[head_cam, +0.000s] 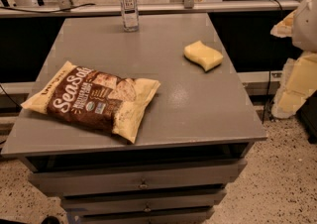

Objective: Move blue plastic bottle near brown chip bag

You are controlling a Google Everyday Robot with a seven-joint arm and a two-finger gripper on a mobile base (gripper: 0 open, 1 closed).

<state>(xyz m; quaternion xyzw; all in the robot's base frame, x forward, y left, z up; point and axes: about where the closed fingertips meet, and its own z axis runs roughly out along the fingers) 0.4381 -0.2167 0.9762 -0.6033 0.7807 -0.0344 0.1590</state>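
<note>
1. Bottle (128, 1): clear plastic with a white cap and a white label in dark print. Upright at the top centre of the frame, on the far edge of the table (198, 114). Touched by nothing.
2. Chip bag (94, 100): brown with cream-yellow ends and white "Sea Salt" script. Flat on the table at the left of the frame, lying at a slant. Left corner reaching the table's left edge, lower right corner near the front edge.
3. Bottle and chip bag well apart, with bare grey tabletop between them. Bottle above and a little to the right of the bag in the frame.
4. Sponge (203, 55): yellow, lying on the table right of centre in the upper half of the frame. Apart from both bottle and bag.
5. Gripper (292, 25): pale, at the upper right edge of the frame, beyond the table's right side and partly cut off by the border. Fully open. Nothing from the table in its hold.
6. Gripper fingers: cream-coloured pieces along the right edge, off the table.
7. Drawers (143, 181): grey, stacked under the tabletop at the bottom of the frame, each with a small knob.
8. Floor (282, 183): speckled, at the lower right. Rail (237, 6): grey, running behind the table across the top of the frame.
</note>
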